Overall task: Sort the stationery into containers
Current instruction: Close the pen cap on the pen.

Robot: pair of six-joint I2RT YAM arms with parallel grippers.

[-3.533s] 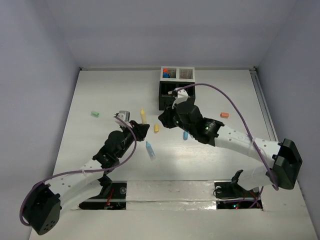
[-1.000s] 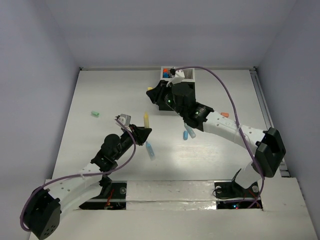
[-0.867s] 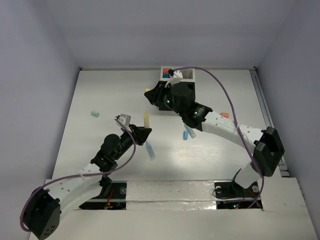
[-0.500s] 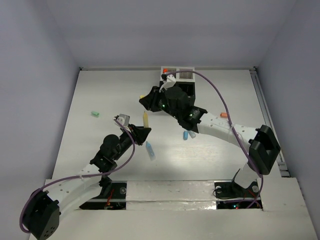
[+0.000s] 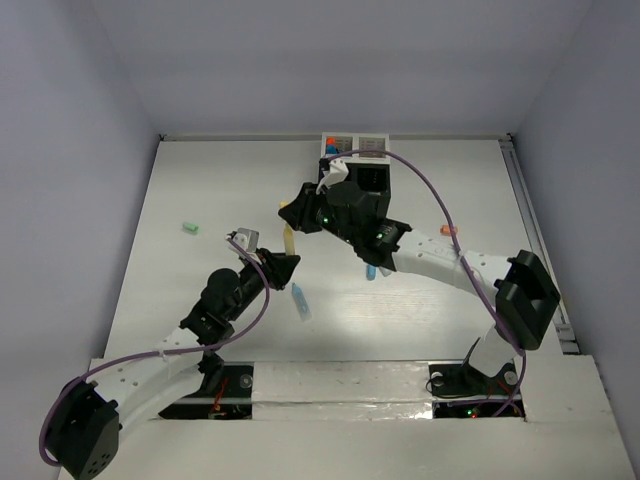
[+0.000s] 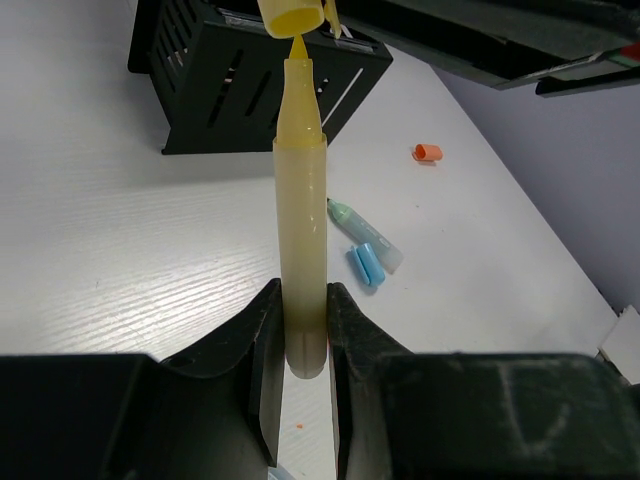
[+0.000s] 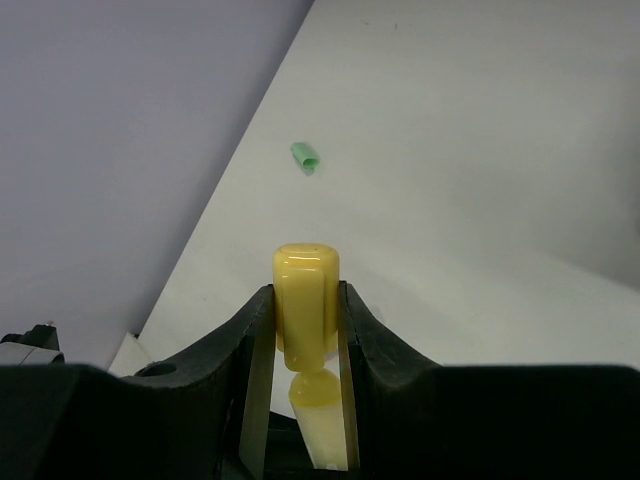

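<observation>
My left gripper [image 6: 300, 300] is shut on an uncapped yellow highlighter [image 6: 300, 230], held with its tip pointing away from the gripper. My right gripper [image 7: 305, 310] is shut on the yellow cap [image 7: 306, 295], held right at the highlighter's tip [image 7: 318, 392]. In the top view the two grippers meet left of the organizer: the left gripper [image 5: 284, 262], the highlighter [image 5: 290, 240], the right gripper [image 5: 289, 212]. The organizer's black part [image 5: 372, 180] joins a white part [image 5: 368, 146] behind it that holds capped markers.
A blue highlighter [image 5: 300, 302] lies near my left gripper. A teal highlighter [image 6: 362, 232] and a blue cap [image 6: 365, 265] lie right of centre. A green cap [image 5: 190, 228] lies far left, an orange cap [image 5: 447, 230] far right.
My right gripper has swung left, away from the organizer, bringing the yellow cap to the highlighter's tip. My left gripper has stayed almost still with the highlighter.
</observation>
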